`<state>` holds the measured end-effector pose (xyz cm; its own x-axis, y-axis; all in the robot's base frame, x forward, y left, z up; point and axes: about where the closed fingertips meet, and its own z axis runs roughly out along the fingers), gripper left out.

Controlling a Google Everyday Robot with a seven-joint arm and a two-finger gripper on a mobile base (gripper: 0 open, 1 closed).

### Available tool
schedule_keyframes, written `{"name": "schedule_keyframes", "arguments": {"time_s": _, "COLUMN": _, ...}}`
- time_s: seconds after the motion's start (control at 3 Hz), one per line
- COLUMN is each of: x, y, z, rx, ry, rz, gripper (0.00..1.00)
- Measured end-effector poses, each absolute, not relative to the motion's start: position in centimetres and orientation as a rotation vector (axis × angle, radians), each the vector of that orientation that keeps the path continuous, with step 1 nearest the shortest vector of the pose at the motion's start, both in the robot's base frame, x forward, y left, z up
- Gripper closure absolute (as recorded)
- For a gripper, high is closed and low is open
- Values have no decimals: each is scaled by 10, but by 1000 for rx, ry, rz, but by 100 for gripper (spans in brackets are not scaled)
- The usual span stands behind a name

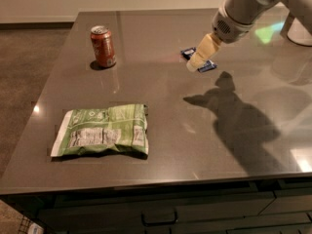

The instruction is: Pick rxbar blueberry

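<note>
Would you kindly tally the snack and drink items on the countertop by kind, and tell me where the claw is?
soda can: 1
chip bag: 1
rxbar blueberry: 1
Total: 3
The claw hangs over the rxbar blueberry and hides its middle.

1 red soda can (pixel 103 46) upright on grey table (pixel 161 96); 1 green chip bag (pixel 101 136) flat, well apart
</note>
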<state>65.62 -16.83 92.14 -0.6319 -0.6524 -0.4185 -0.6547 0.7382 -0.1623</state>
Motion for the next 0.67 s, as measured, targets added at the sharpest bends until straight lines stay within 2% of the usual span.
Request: {"name": "schedule_keyframes", "arguments": {"time_s": 0.67, "x": 708, "y": -155, "z": 887, "rx": -965, "ry": 2576, "rz": 79, "gripper": 0}}
